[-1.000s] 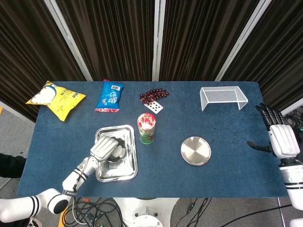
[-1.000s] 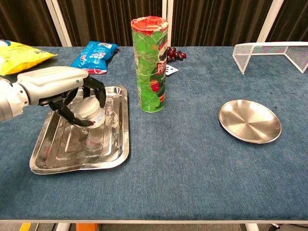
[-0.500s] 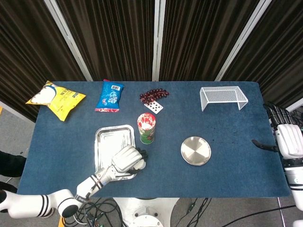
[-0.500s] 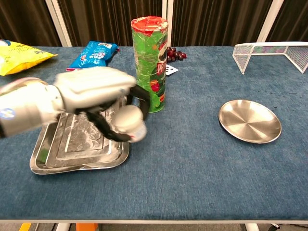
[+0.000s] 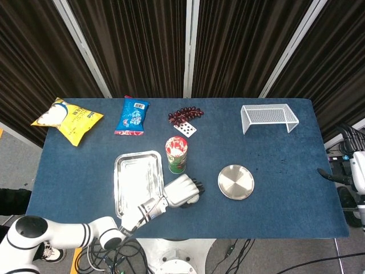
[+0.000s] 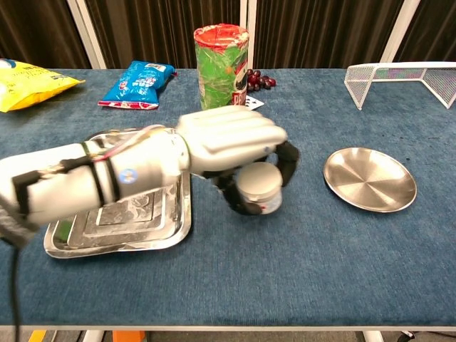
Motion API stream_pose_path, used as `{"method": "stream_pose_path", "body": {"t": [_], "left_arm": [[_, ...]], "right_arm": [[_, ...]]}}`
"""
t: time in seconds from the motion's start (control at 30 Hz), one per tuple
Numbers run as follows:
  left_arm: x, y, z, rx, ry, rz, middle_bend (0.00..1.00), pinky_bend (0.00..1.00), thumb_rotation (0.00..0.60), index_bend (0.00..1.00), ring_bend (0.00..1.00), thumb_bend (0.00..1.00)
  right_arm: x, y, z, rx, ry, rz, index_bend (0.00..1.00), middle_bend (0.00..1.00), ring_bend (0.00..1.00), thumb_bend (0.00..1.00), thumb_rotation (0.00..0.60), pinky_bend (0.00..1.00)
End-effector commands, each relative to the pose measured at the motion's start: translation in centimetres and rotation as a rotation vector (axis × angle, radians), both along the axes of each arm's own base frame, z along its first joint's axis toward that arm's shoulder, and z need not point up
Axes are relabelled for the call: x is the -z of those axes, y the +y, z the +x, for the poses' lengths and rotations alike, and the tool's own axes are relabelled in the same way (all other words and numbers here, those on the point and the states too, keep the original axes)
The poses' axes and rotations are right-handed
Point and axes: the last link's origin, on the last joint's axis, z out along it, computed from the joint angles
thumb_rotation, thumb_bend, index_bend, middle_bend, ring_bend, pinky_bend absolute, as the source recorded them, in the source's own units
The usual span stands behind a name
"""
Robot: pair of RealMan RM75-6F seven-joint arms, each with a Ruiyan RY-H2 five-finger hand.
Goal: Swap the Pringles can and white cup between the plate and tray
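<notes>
The left hand (image 6: 231, 146) grips the white cup (image 6: 258, 190), fingers curled round it above the tabletop (image 6: 313, 263). The tray (image 6: 153, 217) lies to its left, the plate (image 6: 370, 179) to its right, the Pringles can (image 6: 222, 65) just behind. Only the chest view shows the cup; the head view hides it under the hand. The right hand (image 5: 359, 171) shows only there, at the frame edge; whether its fingers are spread I cannot tell.

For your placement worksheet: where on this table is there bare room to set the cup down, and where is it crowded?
The left hand holds the white cup between the tray and the plate. The plate is bare, as is the cloth from it to the wire basket. The tray is bare too. It is crowded by the Pringles can, grapes and snack bags.
</notes>
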Motion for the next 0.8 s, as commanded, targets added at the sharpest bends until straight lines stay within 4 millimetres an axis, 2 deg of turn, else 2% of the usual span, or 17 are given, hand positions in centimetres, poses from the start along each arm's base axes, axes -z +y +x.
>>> {"method": "stream_pose_path", "body": {"t": [0.03,0.17,0.27,0.37,0.5,0.6,0.8], "left_arm": [[0.6,0.0,0.7,0.019,-0.001,-0.010,0.46,0.69,0.600,0.45,0.49,0.26],[0.6,-0.1,0.6,0.031,-0.001,-0.008,0.38,0.68,0.600,0.37,0.45,0.20],[0.6,-0.1,0.4,0.039,-0.001,0.007,0.33,0.64,0.600,0.31,0.38,0.14],[0.6,-0.1,0.1,0.034,-0.003,0.006,0.31,0.61,0.600,0.29,0.33,0.10],[0.1,-0.4,-0.1,0.035,-0.009,0.005,0.30,0.61,0.600,0.29,0.33,0.07],[-1.4,-0.9,-0.3,0.043,-0.037,0.032,0.30,0.61,0.600,0.29,0.32,0.07],[-6.7,-1.9,-1.7,0.026,-0.092,0.161,0.30,0.61,0.600,0.29,0.32,0.07]], "right_arm": [[0.0,0.0,-0.2,0.003,-0.005,-0.001,0.00,0.01,0.00,0.04,0.600,0.05],[0.1,0.0,-0.3,0.003,-0.007,0.001,0.00,0.01,0.00,0.04,0.600,0.05],[0.1,-0.1,-0.3,0.003,-0.011,0.003,0.00,0.01,0.00,0.04,0.600,0.05],[0.1,0.0,-0.3,0.001,-0.012,0.001,0.00,0.01,0.00,0.04,0.600,0.05],[0.2,-0.1,-0.3,0.001,-0.012,0.003,0.00,0.01,0.00,0.04,0.600,0.05],[0.2,-0.1,-0.2,-0.001,-0.012,0.001,0.00,0.01,0.00,0.04,0.600,0.05],[0.4,-0.2,-0.1,-0.006,-0.012,0.008,0.00,0.01,0.00,0.04,0.600,0.05]]}}
